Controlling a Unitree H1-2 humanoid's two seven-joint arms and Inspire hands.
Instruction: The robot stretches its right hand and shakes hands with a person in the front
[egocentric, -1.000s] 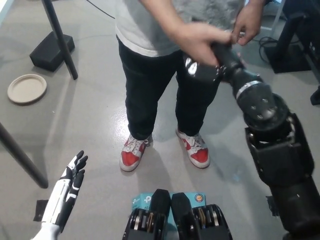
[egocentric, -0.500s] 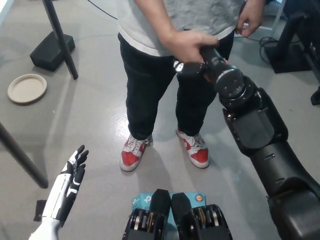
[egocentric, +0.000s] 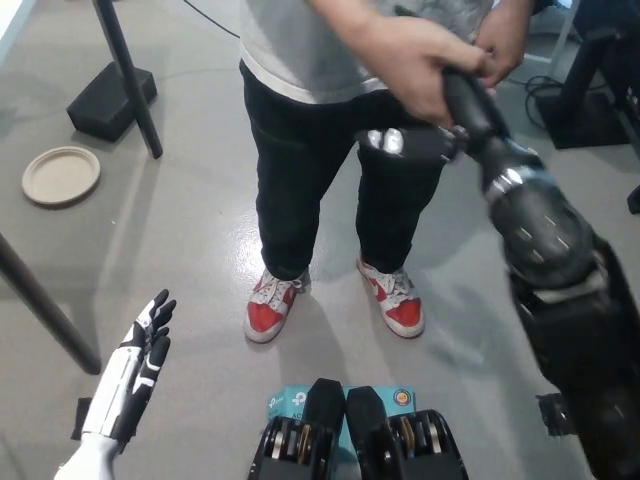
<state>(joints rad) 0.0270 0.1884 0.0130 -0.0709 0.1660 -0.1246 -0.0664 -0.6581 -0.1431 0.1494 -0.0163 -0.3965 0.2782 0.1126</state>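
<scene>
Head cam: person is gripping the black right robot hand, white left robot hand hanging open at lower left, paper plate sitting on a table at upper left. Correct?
Not quite. In the head view the paper plate lies on the grey floor, not on a table. The rest holds: the person's hand grips the black right robot hand, and the white left robot hand hangs open at lower left.

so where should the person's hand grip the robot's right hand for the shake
Around the palm of the right hand, coming from above as the person's hand does now: the black hand reaches out level toward them, with its upper side open. The white left hand rests low, open.
</scene>
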